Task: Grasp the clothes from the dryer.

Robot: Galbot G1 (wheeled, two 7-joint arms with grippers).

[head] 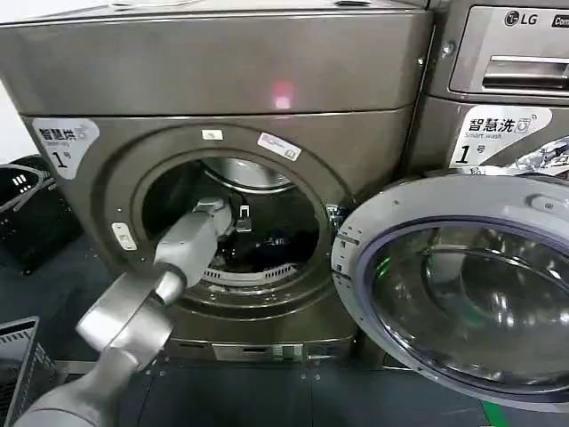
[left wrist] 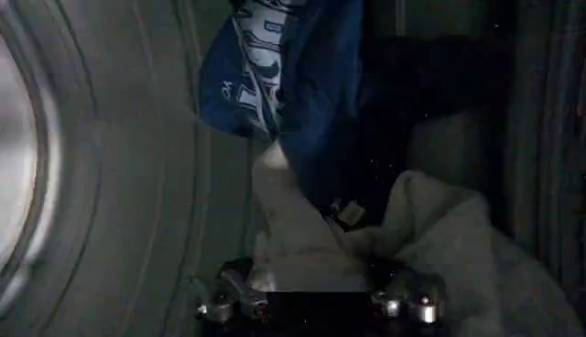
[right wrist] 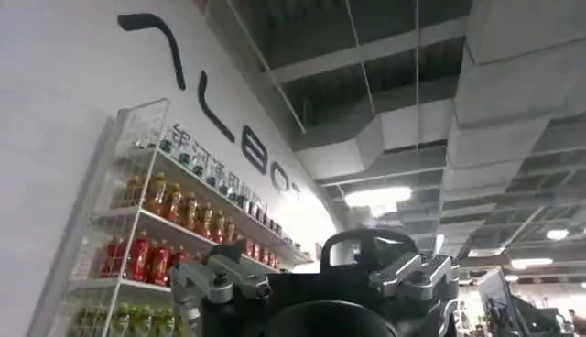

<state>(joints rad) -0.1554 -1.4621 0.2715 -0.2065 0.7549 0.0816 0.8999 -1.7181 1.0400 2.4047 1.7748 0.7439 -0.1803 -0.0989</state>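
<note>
The dryer [head: 222, 80] is the big grey-bronze machine with its porthole open. My left arm reaches through the porthole, and my left gripper [head: 242, 219] is deep in the steel drum [head: 253, 173]. In the left wrist view the clothes lie on the drum wall: a white cloth [left wrist: 302, 247] and a dark blue printed one [left wrist: 302, 73] beyond it. My left gripper [left wrist: 307, 275] is shut on the white cloth, which bunches up just beyond the jaws. My right gripper [right wrist: 366, 240] is parked away from the dryer, open, pointing up at the ceiling.
The dryer's round door [head: 462, 285] hangs open to the right of the porthole. The LG machine [head: 507, 80] stands at the right. A dark basket [head: 27, 213] sits at the left and a crate [head: 18, 365] at the lower left.
</note>
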